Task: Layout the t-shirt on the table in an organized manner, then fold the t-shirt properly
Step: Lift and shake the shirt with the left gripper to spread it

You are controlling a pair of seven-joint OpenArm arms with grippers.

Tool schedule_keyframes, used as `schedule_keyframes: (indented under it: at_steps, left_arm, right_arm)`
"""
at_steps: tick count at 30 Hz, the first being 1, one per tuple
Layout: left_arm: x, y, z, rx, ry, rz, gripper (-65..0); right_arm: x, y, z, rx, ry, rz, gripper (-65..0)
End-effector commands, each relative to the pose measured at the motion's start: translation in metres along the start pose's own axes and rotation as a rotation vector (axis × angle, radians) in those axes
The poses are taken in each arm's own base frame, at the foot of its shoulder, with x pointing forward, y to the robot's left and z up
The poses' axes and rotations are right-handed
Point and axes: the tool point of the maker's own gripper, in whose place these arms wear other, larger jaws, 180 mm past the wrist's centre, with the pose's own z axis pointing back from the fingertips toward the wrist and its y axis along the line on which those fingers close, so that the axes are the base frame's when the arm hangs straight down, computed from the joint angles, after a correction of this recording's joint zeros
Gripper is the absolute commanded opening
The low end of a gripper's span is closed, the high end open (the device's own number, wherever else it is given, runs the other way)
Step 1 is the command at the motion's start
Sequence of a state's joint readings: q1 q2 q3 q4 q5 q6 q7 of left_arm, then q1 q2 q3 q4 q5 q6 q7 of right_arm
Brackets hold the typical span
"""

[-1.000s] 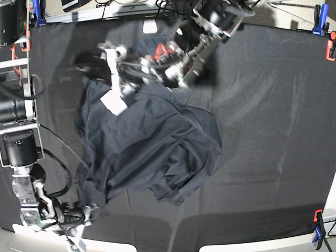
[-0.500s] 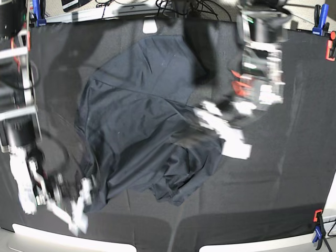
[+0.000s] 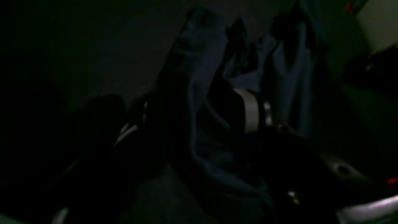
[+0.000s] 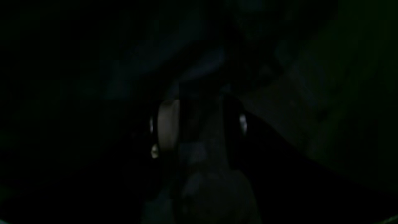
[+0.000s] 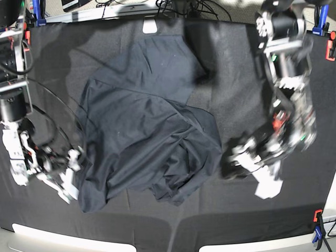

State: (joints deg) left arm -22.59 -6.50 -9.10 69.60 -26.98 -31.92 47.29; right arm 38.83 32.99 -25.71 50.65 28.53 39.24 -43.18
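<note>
The dark charcoal t-shirt (image 5: 142,131) lies crumpled on the black table (image 5: 231,79), left of centre, its lower right part bunched in folds. My left gripper (image 5: 236,164) is blurred and sits just off the shirt's right edge. In the left wrist view the left gripper (image 3: 189,124) has its fingers part open, with blue-grey cloth (image 3: 202,77) standing in and beyond the gap. My right gripper (image 5: 71,176) is at the shirt's lower left edge. The right wrist view is very dark; there the right gripper (image 4: 205,124) shows two pads apart, and what lies between them is too dark to make out.
Blue-and-orange clamps hold the table cloth at the far right (image 5: 318,21), near right (image 5: 317,228) and far left (image 5: 37,13). A small white piece (image 5: 150,26) sits at the far edge, with cables behind it. Bare black cloth stretches right of the shirt.
My left arm has swung from above the shirt's far end to its right edge, uncovering the upper part. My right gripper has moved from the near left corner up to the shirt's lower left edge.
</note>
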Motion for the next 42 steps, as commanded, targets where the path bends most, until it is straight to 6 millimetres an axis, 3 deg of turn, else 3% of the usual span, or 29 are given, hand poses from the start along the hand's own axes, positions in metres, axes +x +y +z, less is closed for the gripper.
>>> schedule_keyframes:
  at_steps: [1,5,9,12,14,16,19,21,23,26,31,33,38,40,42]
  left_arm:
    - [0.025,-0.004,-0.004,0.02,-0.042,-0.049,-34.5]
    - [0.015,0.003,-0.02,0.154,0.033,-0.145,-34.5]
    - [-0.001,0.013,-0.035,0.203,0.101,-0.109,-34.5]
    - [-0.014,0.023,-0.044,0.213,0.156,-0.067,-34.5]
    - [-0.024,0.015,-0.049,0.144,0.192,-0.049,-34.6]
    - [-0.028,-0.004,-0.052,0.032,0.202,-0.041,-41.6]
    - [-0.029,-0.02,-0.051,-0.062,0.201,-0.029,-65.0]
    - [-0.024,-0.008,-0.048,-0.024,0.187,-0.01,-65.0]
    - [-0.012,0.031,-0.034,0.112,0.133,0.085,-65.0]
    - [-0.002,0.1,0.007,0.3,0.078,0.223,-65.0]
    - [-0.023,0.18,0.084,0.464,0.003,0.413,-65.0]
    - [-0.04,0.19,0.104,0.457,-0.016,0.458,-65.0]
    - [-0.089,0.182,0.128,0.363,-0.03,0.558,-65.0]
    - [-0.095,0.183,0.137,0.348,-0.09,0.586,-65.0]
    - [-0.091,0.181,0.143,0.309,-0.153,0.583,-59.4]
  right_arm:
    - [0.018,-0.012,0.015,-0.024,-0.046,0.02,-42.5]
    - [0.019,-0.011,0.016,-0.025,-0.044,0.026,-42.5]
    - [0.019,-0.011,0.016,-0.025,-0.044,0.026,-42.5]
    - [0.019,-0.011,0.016,-0.025,-0.045,0.026,-42.5]
    - [0.02,-0.011,0.016,-0.025,-0.047,0.027,-42.5]
    - [0.022,-0.011,0.016,-0.025,-0.059,0.027,-42.5]
    - [0.023,-0.011,0.016,-0.025,-0.063,0.027,-42.5]
    - [0.022,-0.011,0.016,-0.025,-0.062,0.027,-42.5]
    - [0.022,-0.011,0.016,-0.025,-0.062,0.027,-42.5]
    - [0.024,-0.011,0.016,-0.025,-0.069,0.027,-42.5]
    - [0.028,-0.011,0.016,-0.024,-0.084,0.028,-42.5]
    - [0.031,-0.01,0.016,-0.023,-0.09,0.03,-42.5]
    - [0.039,0.002,0.009,0.0,-0.102,0.037,-42.5]
    - [0.044,0.009,0.005,0.013,-0.106,0.042,-42.5]
    - [0.05,0.018,0.001,0.033,-0.119,0.043,-42.5]
